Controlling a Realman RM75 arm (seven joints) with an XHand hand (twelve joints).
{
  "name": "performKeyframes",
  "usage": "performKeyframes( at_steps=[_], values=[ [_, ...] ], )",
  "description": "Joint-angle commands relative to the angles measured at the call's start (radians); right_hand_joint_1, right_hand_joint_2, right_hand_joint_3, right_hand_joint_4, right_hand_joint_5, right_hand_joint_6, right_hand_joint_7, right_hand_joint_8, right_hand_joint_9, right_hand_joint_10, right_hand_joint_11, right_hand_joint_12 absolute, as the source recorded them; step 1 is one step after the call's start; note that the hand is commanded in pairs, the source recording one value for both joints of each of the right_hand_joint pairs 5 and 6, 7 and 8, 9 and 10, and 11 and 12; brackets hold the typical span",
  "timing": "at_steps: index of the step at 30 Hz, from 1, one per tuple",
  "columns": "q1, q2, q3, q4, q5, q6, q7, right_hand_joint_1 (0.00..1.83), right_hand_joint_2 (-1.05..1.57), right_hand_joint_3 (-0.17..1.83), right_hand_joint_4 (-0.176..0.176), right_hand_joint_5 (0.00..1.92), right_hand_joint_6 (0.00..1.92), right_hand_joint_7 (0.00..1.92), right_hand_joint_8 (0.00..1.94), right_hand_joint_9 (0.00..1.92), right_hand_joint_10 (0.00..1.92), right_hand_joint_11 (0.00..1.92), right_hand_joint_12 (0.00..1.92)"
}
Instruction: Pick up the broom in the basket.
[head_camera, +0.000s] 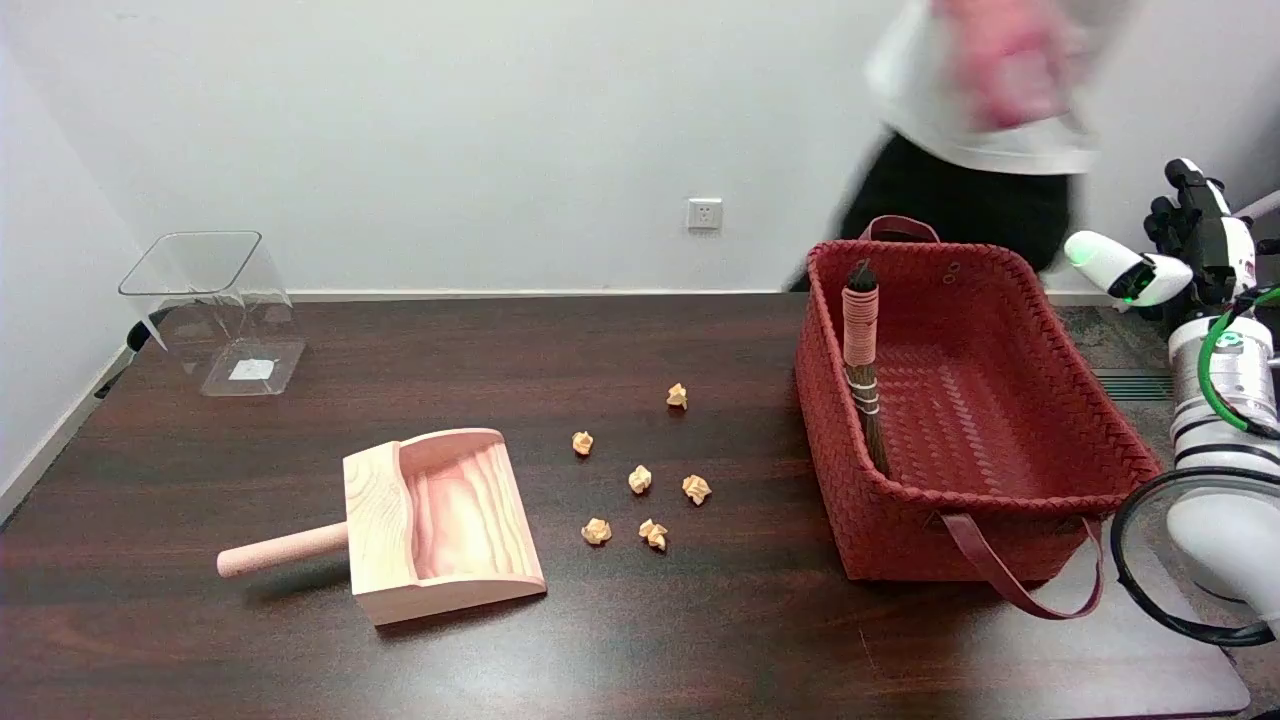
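Six crumpled paper scraps (640, 478) lie scattered on the dark wooden table (500, 640), between a pale wooden dustpan (440, 525) at the left and a red woven basket (1090, 400) at the right. The dustpan rests flat with its round handle pointing left. The broom (864, 370) stands tilted inside the basket, leaning against its left wall, the pink-wrapped handle up near the far corner and the dark bristles down toward the basket floor. A strap handle hangs over the basket's near side onto the table. At the table's far left corner a clear plastic container (215, 305) stands upright. Behind the table runs a plain white wall with a power socket (704, 213) and a white skirting board. A person (975, 120), blurred, stands behind the basket at the upper right. The right hand (1195, 235) is raised at the picture's right edge, well apart from the basket and holding nothing; whether its fingers are spread or curled I cannot tell
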Motion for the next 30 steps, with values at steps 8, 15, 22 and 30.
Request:
performKeyframes(
  at_steps=[8,15,22,30],
  values=[
    [0.02,0.008,-0.078,0.078,-0.052,0.078,0.104,1.05,-0.6,1.18,0.0,0.13,0.13,0.01,0.01,0.13,0.13,0.13,0.13],
    [0.024,0.009,-0.092,0.104,-0.054,0.089,0.105,1.05,-0.6,1.19,0.0,0.12,0.12,0.01,0.01,0.12,0.12,0.12,0.12],
    [0.011,0.005,-0.115,0.065,-0.055,0.102,0.107,1.05,-0.61,1.19,0.0,0.12,0.12,0.01,0.01,0.12,0.12,0.12,0.12],
    [-0.008,0.0,-0.12,-0.017,-0.086,0.075,0.097,1.06,-0.61,1.16,0.0,0.12,0.12,0.02,0.02,0.12,0.12,0.12,0.12]
  ],
)
